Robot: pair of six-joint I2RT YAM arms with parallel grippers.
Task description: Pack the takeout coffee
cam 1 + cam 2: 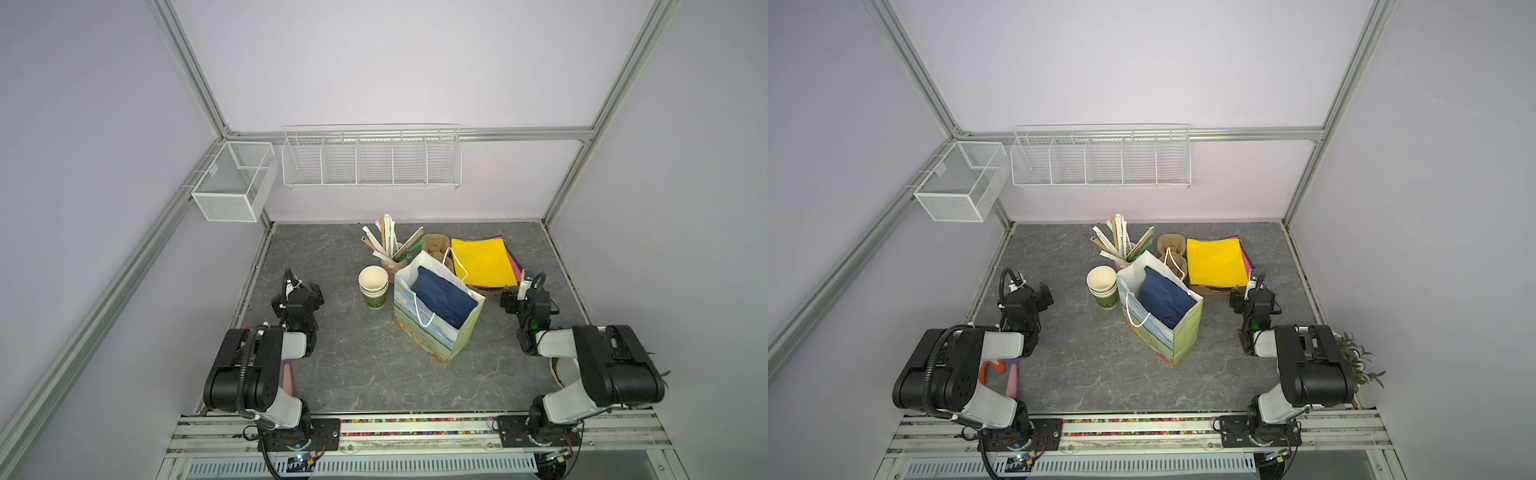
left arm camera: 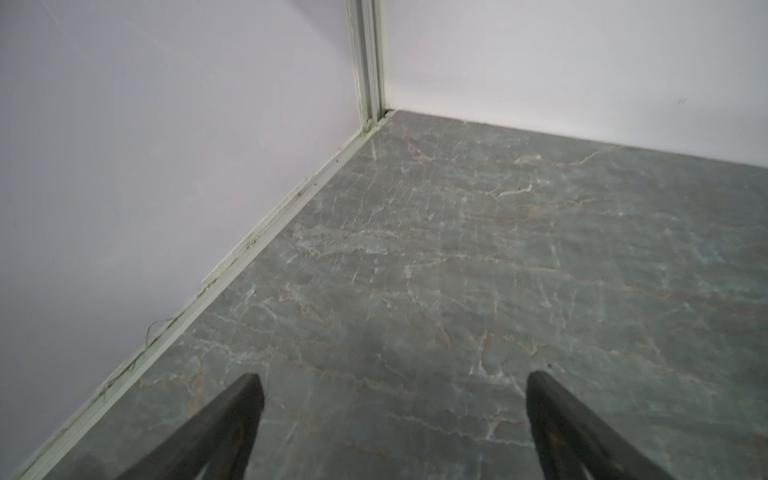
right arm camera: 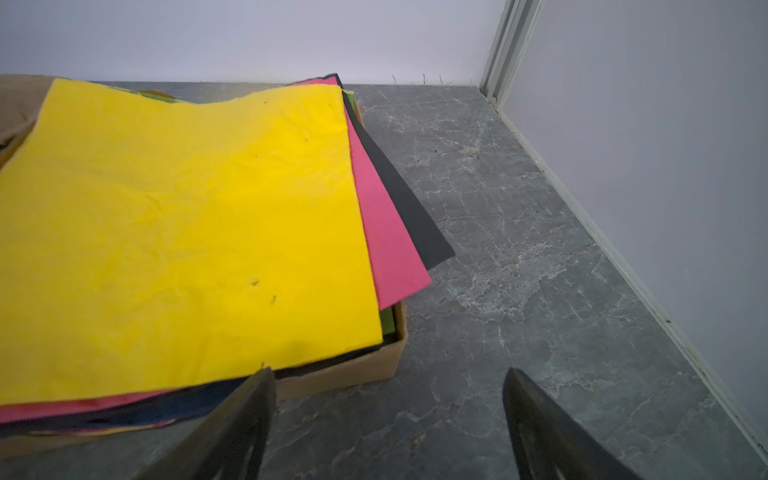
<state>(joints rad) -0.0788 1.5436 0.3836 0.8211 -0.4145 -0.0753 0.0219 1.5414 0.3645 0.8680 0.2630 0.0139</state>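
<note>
The left gripper (image 2: 392,376) and right gripper (image 3: 388,372) hang wide open and empty, flanking the upright printed paper bag (image 1: 440,332) within either's reach. No lidded green paper cup shows in any view. Navy tissue paper (image 1: 442,301) fills the bag and possibly covers it.

Black motor housings (image 1: 619,370), white link covers (image 1: 293,345), ribbed black cable (image 1: 242,380), dark tapered claw fingers (image 2: 224,432)

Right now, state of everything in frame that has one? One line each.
left gripper: open, nothing between the jaws, over bare table.
right gripper: open, nothing held, beside the cardboard box.
paper bag: upright, mouth open.
navy paper: tucked inside the bag.
green cup stack: upright, nested, lidless.
straw cup: upright, full of sticks and straws.
yellow sheet: flat, top of the stack in the box.
takeout coffee: no lidded cup in view.
</note>
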